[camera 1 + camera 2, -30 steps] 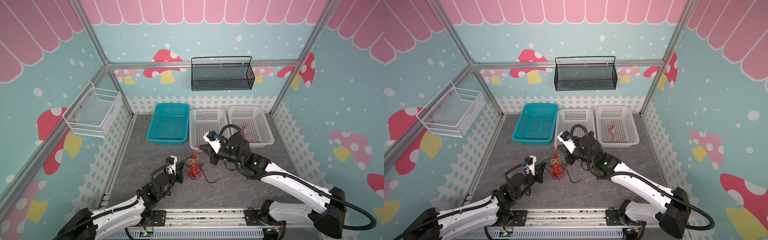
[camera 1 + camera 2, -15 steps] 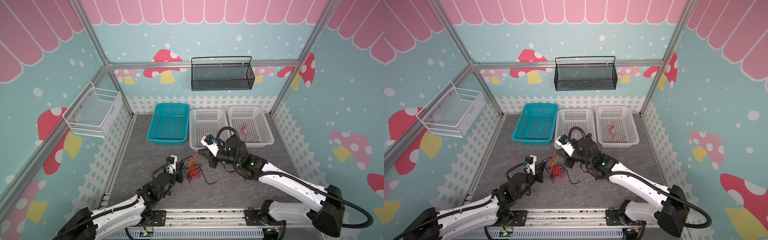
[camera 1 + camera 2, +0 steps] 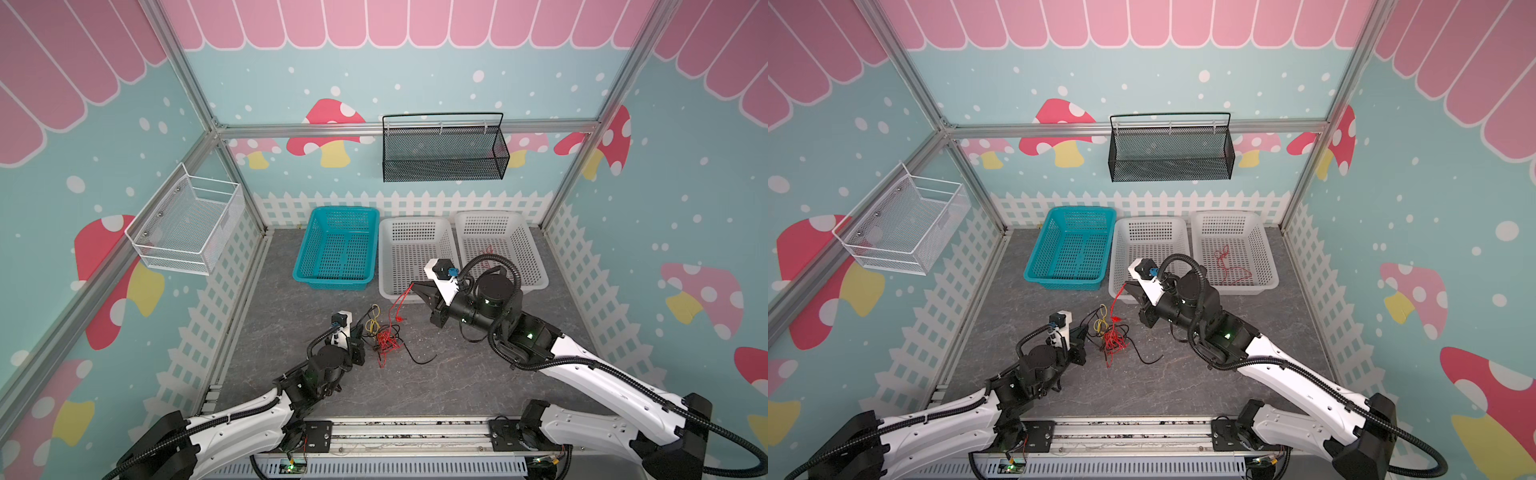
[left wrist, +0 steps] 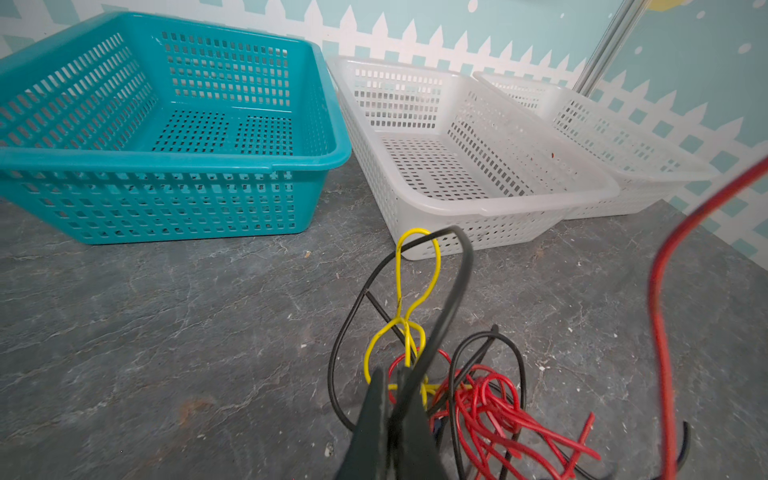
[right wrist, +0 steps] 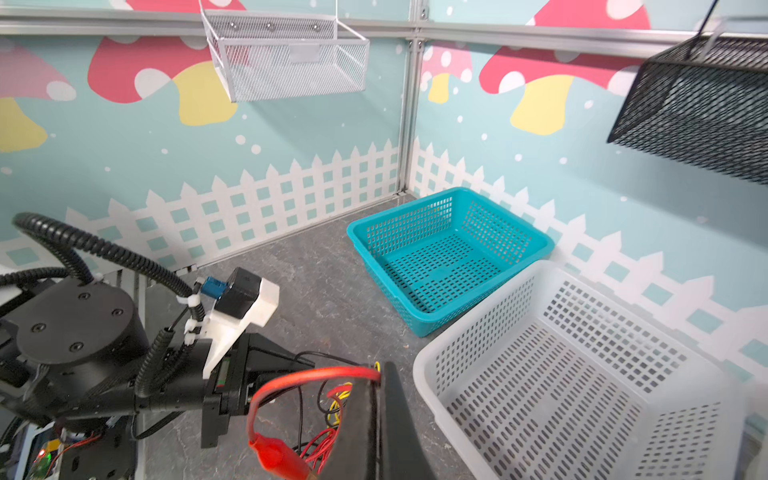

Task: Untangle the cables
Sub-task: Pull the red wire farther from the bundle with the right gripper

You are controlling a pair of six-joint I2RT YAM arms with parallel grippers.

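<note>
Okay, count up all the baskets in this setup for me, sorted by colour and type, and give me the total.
Teal plastic basket: 1
White plastic baskets: 2
White wire wall basket: 1
Black mesh wall basket: 1
Total: 5
</note>
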